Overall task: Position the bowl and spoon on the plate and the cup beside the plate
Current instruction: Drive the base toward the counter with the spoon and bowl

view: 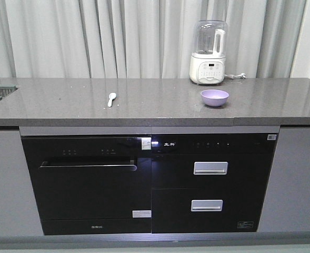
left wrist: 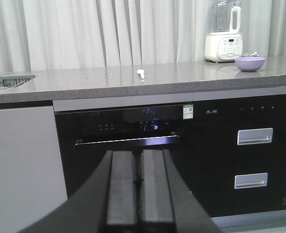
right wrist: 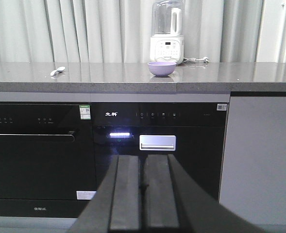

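The bowl (view: 215, 97) sits right on the grey tabletop (view: 160, 105), near the white blender (view: 208, 52); the spoon (view: 111, 98) lies well apart, left. The left gripper (left wrist: 138, 158) and right gripper (right wrist: 143, 160) are held level above it, fingers pressed together, empty

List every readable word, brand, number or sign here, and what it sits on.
Nothing reads clearly enough to quote.
Brand mark, two white characters on the black control panel: blurred.
Green-white sticker on the left unit: print too small.
Blender control panel: markings illegible.
Small white print at that unit's base: unreadable.
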Controlling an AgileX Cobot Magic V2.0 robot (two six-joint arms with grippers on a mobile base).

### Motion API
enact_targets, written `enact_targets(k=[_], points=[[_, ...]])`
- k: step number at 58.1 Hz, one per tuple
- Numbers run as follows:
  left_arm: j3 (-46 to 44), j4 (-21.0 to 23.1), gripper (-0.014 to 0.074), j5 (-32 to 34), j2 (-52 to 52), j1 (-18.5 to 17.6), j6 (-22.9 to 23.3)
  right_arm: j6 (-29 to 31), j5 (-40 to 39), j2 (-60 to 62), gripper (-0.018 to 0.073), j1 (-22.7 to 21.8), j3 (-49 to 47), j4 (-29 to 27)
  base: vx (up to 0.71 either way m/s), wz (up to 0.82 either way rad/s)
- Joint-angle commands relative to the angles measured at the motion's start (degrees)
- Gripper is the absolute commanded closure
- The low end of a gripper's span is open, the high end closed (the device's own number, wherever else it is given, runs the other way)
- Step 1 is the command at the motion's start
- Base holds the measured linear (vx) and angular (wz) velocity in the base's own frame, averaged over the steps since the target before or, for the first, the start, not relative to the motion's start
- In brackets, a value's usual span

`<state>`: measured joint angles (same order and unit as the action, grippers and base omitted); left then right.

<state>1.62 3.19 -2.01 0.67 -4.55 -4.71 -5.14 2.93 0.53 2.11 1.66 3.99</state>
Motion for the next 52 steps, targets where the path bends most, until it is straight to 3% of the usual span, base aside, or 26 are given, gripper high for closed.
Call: enact_targets(k=[1,52], points=[[1.4,0.6,0.0602,4.9,0.8,0.1,0.1,0.4,-4.8,1.1,0.0568,-0.4,1.0,0.6,0.00,0.00],[1.4,0.6,0.0602,4.9,0.8,0.1,0.1,0.4,-4.7,1.1,0.0568,-0.4,1.0,0.6,0.01,-0.01]])
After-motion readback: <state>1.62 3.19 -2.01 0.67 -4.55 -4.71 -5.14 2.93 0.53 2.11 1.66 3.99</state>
